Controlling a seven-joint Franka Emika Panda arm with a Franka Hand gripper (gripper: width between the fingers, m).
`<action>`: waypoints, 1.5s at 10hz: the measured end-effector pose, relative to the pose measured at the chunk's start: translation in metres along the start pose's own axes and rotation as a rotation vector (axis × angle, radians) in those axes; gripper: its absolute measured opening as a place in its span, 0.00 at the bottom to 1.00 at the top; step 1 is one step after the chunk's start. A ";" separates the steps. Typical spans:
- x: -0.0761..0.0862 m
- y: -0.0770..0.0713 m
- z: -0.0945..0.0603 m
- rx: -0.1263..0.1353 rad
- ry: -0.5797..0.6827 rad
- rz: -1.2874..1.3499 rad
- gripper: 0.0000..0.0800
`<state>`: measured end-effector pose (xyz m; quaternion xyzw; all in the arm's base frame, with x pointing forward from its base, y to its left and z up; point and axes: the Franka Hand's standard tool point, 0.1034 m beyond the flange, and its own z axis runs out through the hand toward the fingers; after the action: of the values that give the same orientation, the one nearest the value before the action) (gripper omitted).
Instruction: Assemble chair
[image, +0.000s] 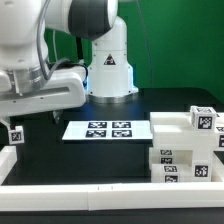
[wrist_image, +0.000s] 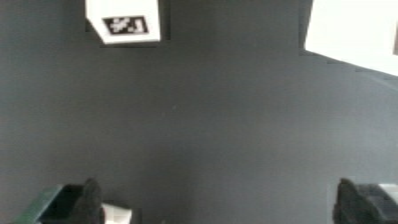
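Hand (wrist_image: 222, 205) spread wide, empty above bare black counter (wrist_image: 196, 120). Most chair parts (image: 185, 150) are clustered at the exterior view's right, well apart; risk: descending here grabs nothing.

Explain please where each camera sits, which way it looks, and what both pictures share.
Exterior view: off the arm, facing across the black table toward the robot base; shows the arm, marker board, chair parts.
Wrist view: on the wrist, looking down past the open gripper at the table; a tagged part shows.
Shared: the black table; whether the same part shows, I cannot tell.
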<state>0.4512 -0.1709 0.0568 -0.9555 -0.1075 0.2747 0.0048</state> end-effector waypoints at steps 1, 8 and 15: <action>0.000 0.001 0.004 0.010 -0.043 -0.001 0.81; -0.017 0.037 0.030 -0.026 -0.310 0.041 0.81; -0.043 0.040 0.083 0.002 -0.406 0.092 0.81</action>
<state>0.3801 -0.2226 0.0064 -0.8843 -0.0623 0.4618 -0.0286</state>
